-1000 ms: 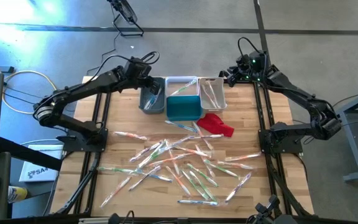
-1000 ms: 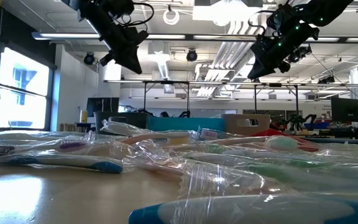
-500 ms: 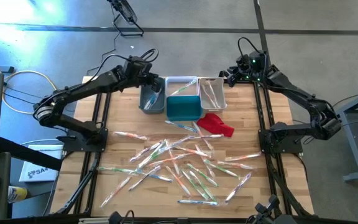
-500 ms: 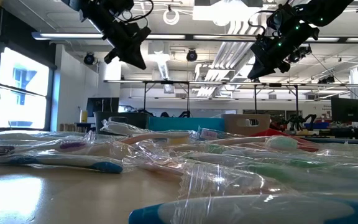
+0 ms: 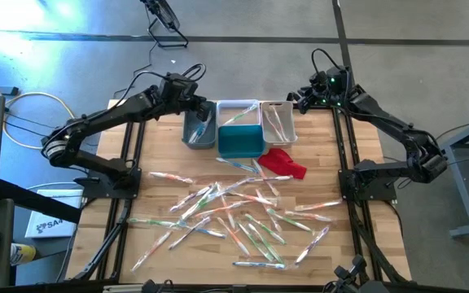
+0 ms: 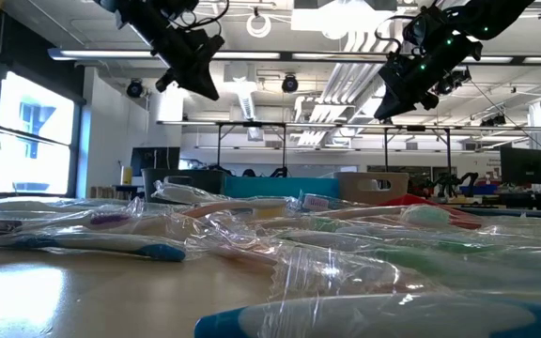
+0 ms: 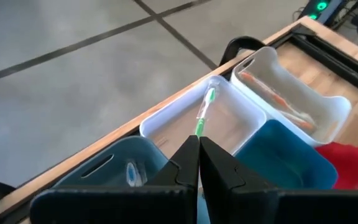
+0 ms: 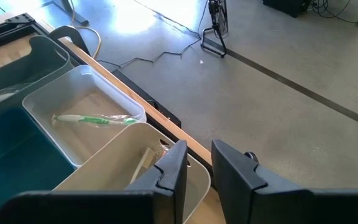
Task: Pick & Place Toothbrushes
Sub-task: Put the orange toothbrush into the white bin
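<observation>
- Up at the far edge of the counter (image 5: 161, 195), my left gripper (image 5: 203, 107) hangs over the grey bin (image 5: 199, 130), its jaws pressed together with nothing between them.
- My right gripper (image 5: 294, 99) hangs above the far end of the cream bin (image 5: 277, 121); its jaws stand a little apart and hold nothing.
- Between those two bins sit a white bin (image 5: 236, 111) and, in front of it, a teal bin (image 5: 239, 141), all four touching in a cluster.
- One green-handled toothbrush (image 8: 95, 119) lies in the white bin, orange-handled ones (image 7: 278, 99) lie in the cream bin, and a wrapped one (image 5: 202, 124) shows in the grey bin.
- Most of the toothbrushes (image 5: 234, 216) lie scattered in their clear wrappers across the nearer half of the counter, many crossing or touching.
- A red cloth (image 5: 284, 163) lies just beside the teal bin, at the edge of the scatter.
</observation>
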Robot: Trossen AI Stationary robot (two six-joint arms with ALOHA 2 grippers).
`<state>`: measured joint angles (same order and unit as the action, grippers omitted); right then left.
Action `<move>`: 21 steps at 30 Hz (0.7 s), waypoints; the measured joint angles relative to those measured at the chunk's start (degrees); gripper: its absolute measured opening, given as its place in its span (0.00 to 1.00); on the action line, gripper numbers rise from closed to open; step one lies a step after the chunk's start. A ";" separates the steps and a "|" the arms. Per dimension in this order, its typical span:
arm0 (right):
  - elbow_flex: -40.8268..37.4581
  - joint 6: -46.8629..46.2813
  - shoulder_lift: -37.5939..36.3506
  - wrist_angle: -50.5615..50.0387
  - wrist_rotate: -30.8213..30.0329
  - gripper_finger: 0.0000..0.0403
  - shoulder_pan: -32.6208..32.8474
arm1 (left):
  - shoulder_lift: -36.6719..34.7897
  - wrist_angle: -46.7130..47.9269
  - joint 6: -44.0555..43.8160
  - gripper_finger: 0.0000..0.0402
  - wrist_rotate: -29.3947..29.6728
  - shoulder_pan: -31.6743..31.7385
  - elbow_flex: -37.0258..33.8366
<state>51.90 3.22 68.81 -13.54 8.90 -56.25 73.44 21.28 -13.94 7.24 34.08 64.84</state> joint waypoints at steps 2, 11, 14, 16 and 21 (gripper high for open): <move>0.00 0.00 0.00 0.00 -0.02 0.17 -0.02 | -1.24 0.99 1.81 0.02 -0.54 -0.78 0.00; 0.00 0.00 0.00 0.00 0.00 0.17 0.00 | -6.68 7.24 6.01 0.02 -0.67 -6.22 -0.01; 0.00 0.00 0.00 0.00 0.00 0.17 0.00 | -7.29 9.66 6.24 0.02 -0.67 -8.42 0.00; 0.00 0.00 0.00 0.00 0.00 0.17 0.00 | -7.33 11.43 6.69 0.02 -0.67 -10.23 0.00; 0.00 0.00 0.00 0.00 0.00 0.17 0.00 | -7.37 17.54 8.07 0.02 -0.70 -14.92 0.00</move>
<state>51.90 3.22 68.82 -13.54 8.91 -56.25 66.06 38.82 -5.87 6.55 19.15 64.84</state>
